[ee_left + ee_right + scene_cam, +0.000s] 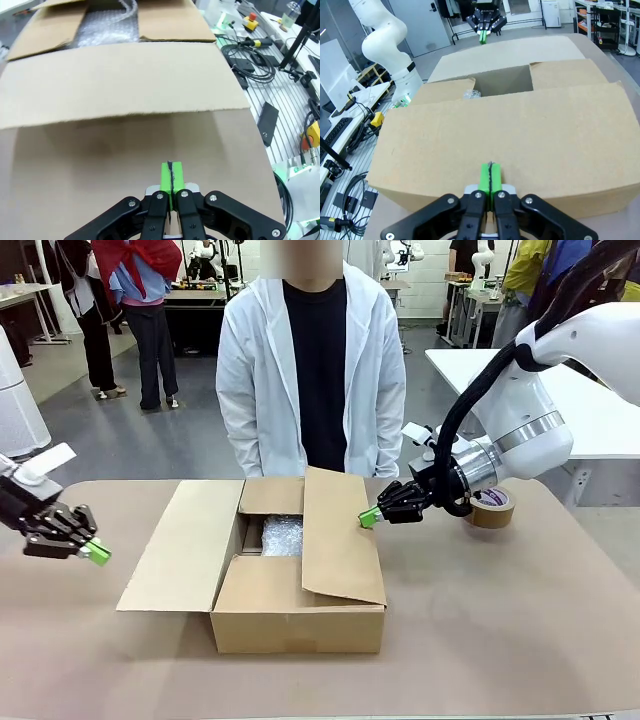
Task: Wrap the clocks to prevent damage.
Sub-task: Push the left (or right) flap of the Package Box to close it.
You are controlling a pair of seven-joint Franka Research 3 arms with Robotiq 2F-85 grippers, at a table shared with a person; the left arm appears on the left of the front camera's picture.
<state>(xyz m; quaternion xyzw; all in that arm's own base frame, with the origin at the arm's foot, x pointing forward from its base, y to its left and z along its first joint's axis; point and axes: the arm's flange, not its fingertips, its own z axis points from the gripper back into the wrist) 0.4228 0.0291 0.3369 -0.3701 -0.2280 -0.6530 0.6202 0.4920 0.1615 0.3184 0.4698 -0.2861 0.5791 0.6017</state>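
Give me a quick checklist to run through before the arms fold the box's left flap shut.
1. Bubble-wrapped bundle inside the box: ok.
2. Right flap folded over the opening: ok.
3. Left flap folded in: not ok, it sticks outward above the table.
4. Left gripper ready by the left flap: ok, shut and empty beside its outer edge.
5. Right gripper off the right flap: cannot tell, shut at the flap's edge, contact unclear.
6. Tape roll at hand: ok, on the table beyond the right gripper.
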